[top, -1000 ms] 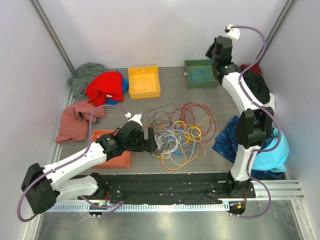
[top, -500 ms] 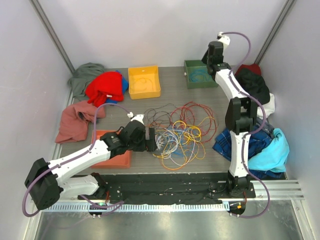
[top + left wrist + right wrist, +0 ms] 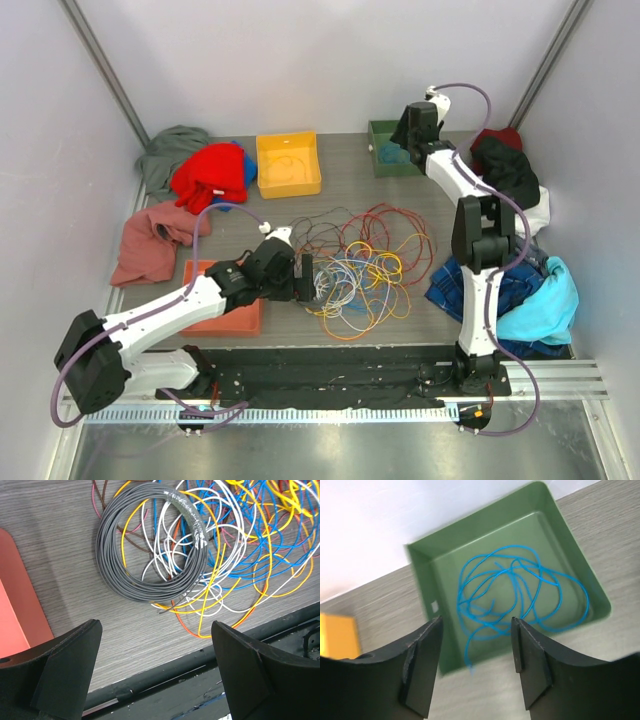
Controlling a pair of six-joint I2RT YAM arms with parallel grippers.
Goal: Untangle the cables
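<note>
Very little writing shows here. A small pale patch sits on the inner wall of the green tray, but it is too small to read. On the grey coil there is a wrap of shiny tape, with no letters that can be made out.

The cables lie in a loose pile in the middle of the bench; red, orange, yellow, blue and white strands cross each other there. The grey coil is at the left edge of this pile. One blue cable lies apart, inside the green tray at the far right.

The left hand hangs over the bench just beside the grey coil, jaws spread wide and holding nothing. The right hand is above the green tray, jaws apart and empty.

The orange tray is partly hidden under the left arm. What lies in the yellow tray is hard to make out.
</note>
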